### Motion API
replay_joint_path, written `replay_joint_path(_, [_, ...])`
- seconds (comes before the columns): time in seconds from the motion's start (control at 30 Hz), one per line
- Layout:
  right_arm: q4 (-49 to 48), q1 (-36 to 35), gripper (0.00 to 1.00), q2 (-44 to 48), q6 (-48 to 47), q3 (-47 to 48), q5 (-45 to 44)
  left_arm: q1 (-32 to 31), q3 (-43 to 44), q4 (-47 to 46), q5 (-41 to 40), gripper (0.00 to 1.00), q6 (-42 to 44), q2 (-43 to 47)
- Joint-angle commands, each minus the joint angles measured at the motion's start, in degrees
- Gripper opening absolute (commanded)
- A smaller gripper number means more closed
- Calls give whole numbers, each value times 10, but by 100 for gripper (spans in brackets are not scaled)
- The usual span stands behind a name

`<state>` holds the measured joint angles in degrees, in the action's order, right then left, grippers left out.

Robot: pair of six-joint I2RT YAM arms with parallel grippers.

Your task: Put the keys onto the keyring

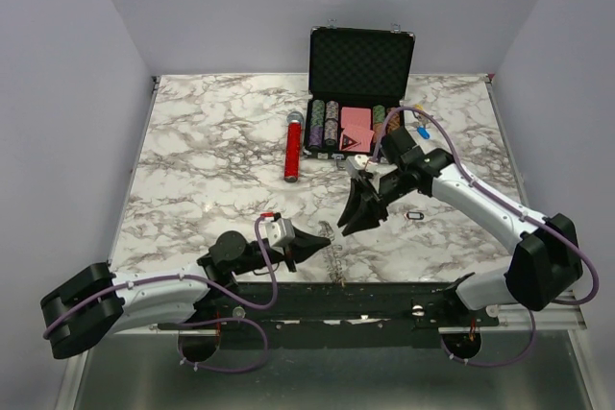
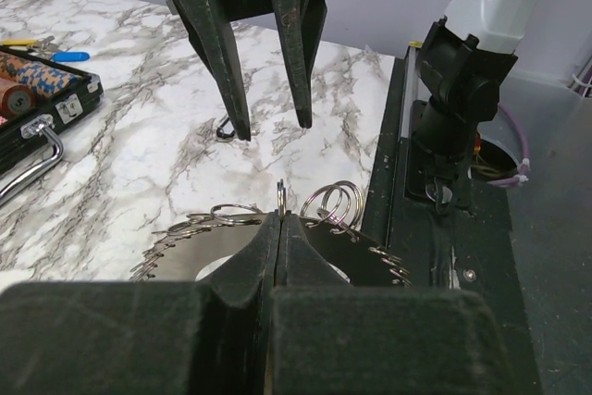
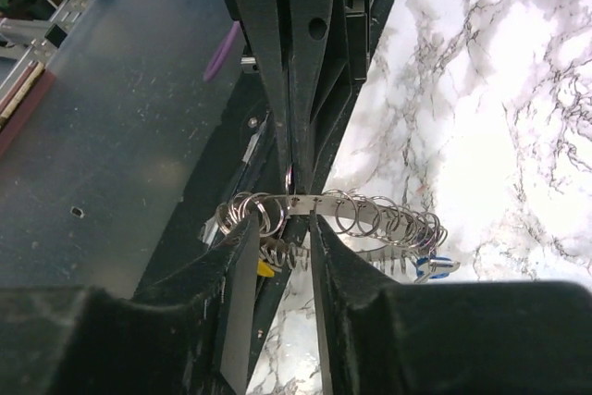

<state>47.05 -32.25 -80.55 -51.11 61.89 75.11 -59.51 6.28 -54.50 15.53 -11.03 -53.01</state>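
The keyring [image 1: 332, 253] is a thin metal band strung with several small split rings and is held up near the table's front edge. My left gripper [image 1: 325, 238] is shut at its rim, and the closed fingertips [image 2: 280, 217] pinch one of the small split rings edge-on. In the right wrist view the keyring [image 3: 388, 215] curves right to a blue tag [image 3: 430, 265]. My right gripper [image 3: 281, 222] is open, its jaws just short of the band, near the left fingers [image 3: 298, 90]. It shows from above [image 1: 346, 226] pointing down-left. A key with a dark oblong tag [image 1: 415, 215] lies on the table to the right.
An open black case of poker chips [image 1: 357, 93] stands at the back, with a red cylinder [image 1: 292, 149] to its left. Small blue and yellow tagged keys [image 1: 423, 129] lie right of the case. The table's front edge and the arm bases [image 2: 453, 90] are close by.
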Motion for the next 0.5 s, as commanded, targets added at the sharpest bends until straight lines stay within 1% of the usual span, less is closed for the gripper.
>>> replay_joint_path(0.0, [-64, -5, 35, -1, 50, -16, 11, -3, 15, -63, 12, 0, -9, -12])
replay_joint_path(0.17, [-92, -18, 35, 1, 67, -32, -1, -3, 13, -88, -4, 0, -17, -24])
replay_joint_path(0.47, [-102, -32, 33, -10, 73, -30, -15, -3, 13, -105, -16, 0, -25, -30])
